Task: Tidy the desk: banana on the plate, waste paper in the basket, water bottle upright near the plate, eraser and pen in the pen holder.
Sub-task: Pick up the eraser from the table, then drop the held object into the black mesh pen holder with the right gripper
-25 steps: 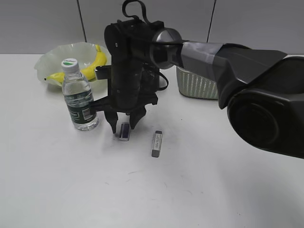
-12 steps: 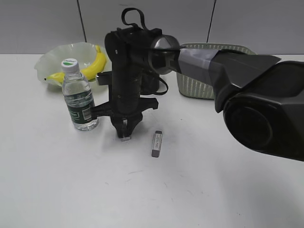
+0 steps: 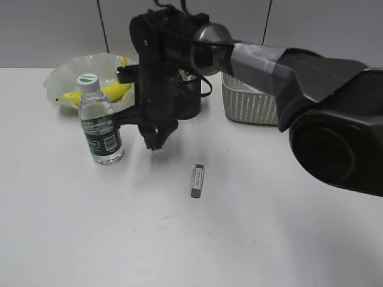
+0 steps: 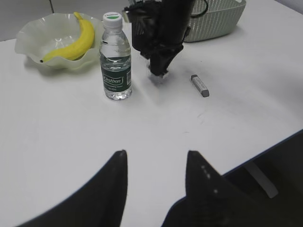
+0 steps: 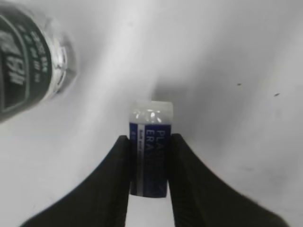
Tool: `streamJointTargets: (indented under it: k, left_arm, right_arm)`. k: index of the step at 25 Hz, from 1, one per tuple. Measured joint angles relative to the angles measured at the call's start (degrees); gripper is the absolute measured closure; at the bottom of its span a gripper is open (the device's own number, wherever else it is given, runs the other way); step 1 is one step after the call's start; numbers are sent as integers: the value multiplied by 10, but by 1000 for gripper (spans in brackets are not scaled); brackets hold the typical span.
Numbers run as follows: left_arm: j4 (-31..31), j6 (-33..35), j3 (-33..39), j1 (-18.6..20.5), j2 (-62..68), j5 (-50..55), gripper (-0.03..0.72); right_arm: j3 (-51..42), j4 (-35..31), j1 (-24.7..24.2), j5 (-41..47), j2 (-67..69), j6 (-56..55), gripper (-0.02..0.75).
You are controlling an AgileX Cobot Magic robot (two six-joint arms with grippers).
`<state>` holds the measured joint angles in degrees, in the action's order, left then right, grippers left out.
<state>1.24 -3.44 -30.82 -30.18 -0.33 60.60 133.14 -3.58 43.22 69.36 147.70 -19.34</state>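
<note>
My right gripper [image 5: 149,138] is shut on the blue and white eraser [image 5: 150,151], which hangs a little above the desk [image 3: 90,227]. In the exterior view this gripper [image 3: 155,143] points down just right of the upright water bottle [image 3: 100,128]. The banana [image 3: 114,91] lies in the pale green plate [image 3: 60,78] behind the bottle. The black pen holder [image 3: 190,101] stands behind the right arm, largely hidden. My left gripper [image 4: 156,153] is open and empty, high over the desk's front part. The waste paper is out of view.
The sage-green basket [image 3: 251,104] stands at the back right. A short grey bar [image 3: 197,180] with a label lies on the desk right of the right gripper; I cannot tell whether it is the pen. The desk's front edge [image 4: 265,146] is well below my left gripper.
The right gripper came down over the eraser, shut on it and lifted it off the desk, rising slightly toward the back. The left gripper has not moved.
</note>
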Motion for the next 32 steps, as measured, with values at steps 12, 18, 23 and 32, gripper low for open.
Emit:
streamJointTargets:
  k: [12, 18, 23, 32]
  left_arm:
    - [0, 0, 0, 0, 0, 0, 379]
    - [0, 1, 0, 0, 0, 0, 379]
    - [0, 2, 0, 0, 0, 0, 379]
    - [0, 2, 0, 0, 0, 0, 379]
  right_arm:
    - [6, 148, -28, -3, -124, 24, 538]
    - [6, 134, -76, -82, -124, 22, 538]
    - [6, 93, -100, -156, -121, 21, 538]
    - [6, 72, -100, -211, -67, 35, 538]
